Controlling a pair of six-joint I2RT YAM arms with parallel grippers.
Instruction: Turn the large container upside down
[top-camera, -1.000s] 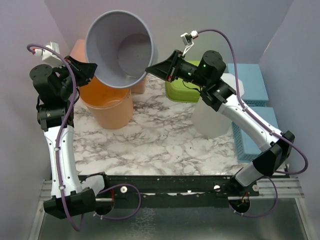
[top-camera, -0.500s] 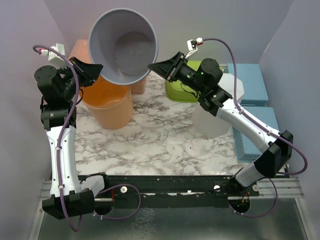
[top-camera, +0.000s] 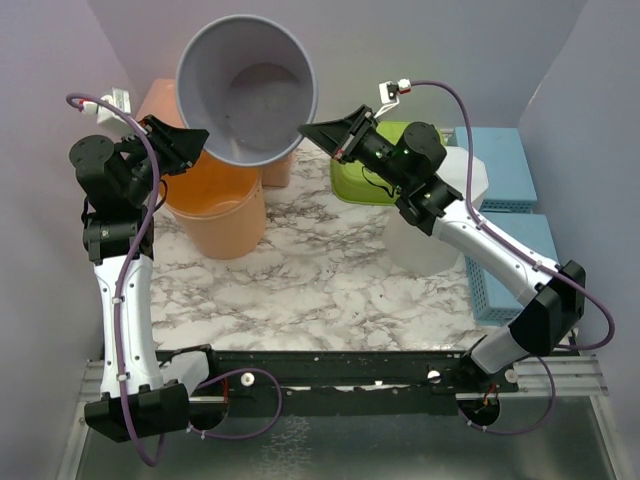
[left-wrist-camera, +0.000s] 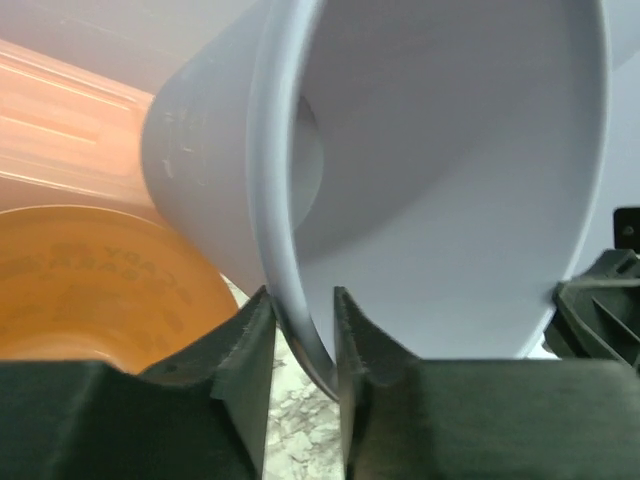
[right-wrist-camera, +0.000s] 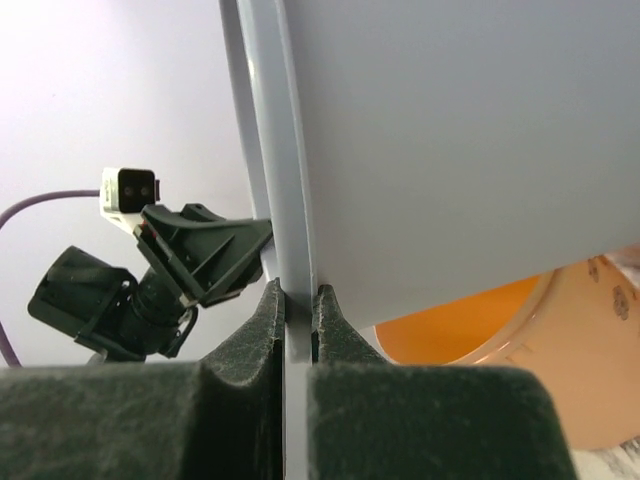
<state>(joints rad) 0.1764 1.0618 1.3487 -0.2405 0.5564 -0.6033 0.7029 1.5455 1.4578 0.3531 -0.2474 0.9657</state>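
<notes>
The large grey container (top-camera: 247, 88) is held up in the air, tilted on its side with its open mouth toward the camera. My left gripper (top-camera: 196, 140) is opening around the rim at its lower left; the rim (left-wrist-camera: 290, 300) runs between the fingers in the left wrist view. My right gripper (top-camera: 311, 131) is shut on the rim at its right side; the rim (right-wrist-camera: 292, 300) is pinched between the pads in the right wrist view.
An orange bucket (top-camera: 215, 215) stands under the container at the left, with a pink box (top-camera: 160, 100) behind it. A green bowl (top-camera: 365, 180), a white tub (top-camera: 430, 240) and two blue baskets (top-camera: 510, 165) stand at the right on the marble table (top-camera: 310, 280).
Both arms have shifted the container slightly and tipped it further, so its mouth faces the camera more squarely. The right gripper has shut on the rim, and the left is opening.
</notes>
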